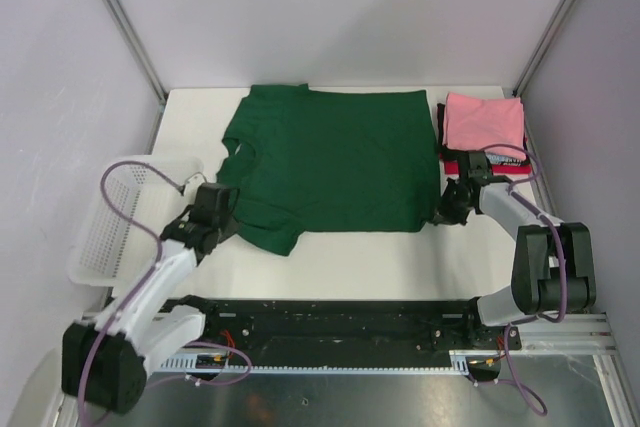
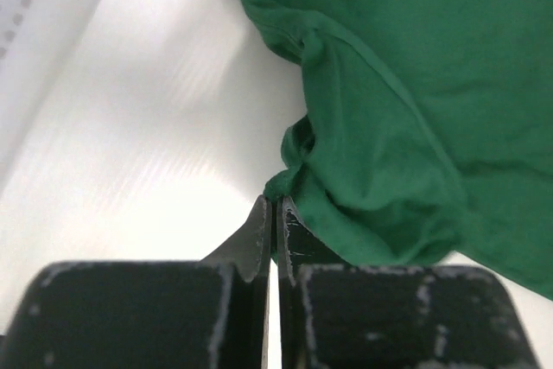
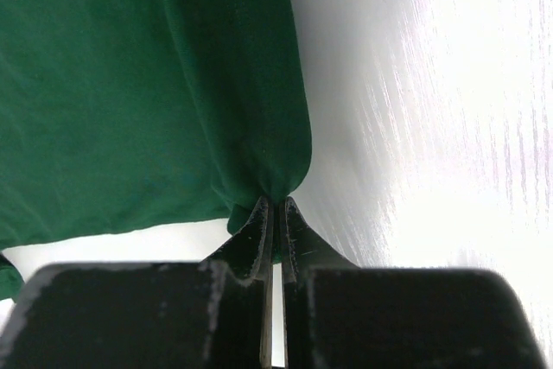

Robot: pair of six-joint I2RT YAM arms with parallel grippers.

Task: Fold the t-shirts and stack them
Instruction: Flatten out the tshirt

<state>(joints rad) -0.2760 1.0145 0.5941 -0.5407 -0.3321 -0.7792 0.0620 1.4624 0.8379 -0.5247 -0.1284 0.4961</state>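
Observation:
A dark green t-shirt lies spread flat on the white table, collar to the left. My left gripper is shut on the cloth at the shirt's near left sleeve, seen bunched at the fingertips in the left wrist view. My right gripper is shut on the shirt's near right corner, pinched at the tips in the right wrist view. A folded pink t-shirt tops a stack at the back right, with red and black edges showing under it.
A white mesh basket stands at the table's left edge beside my left arm. Grey walls close in the back and sides. The black base rail runs along the near edge.

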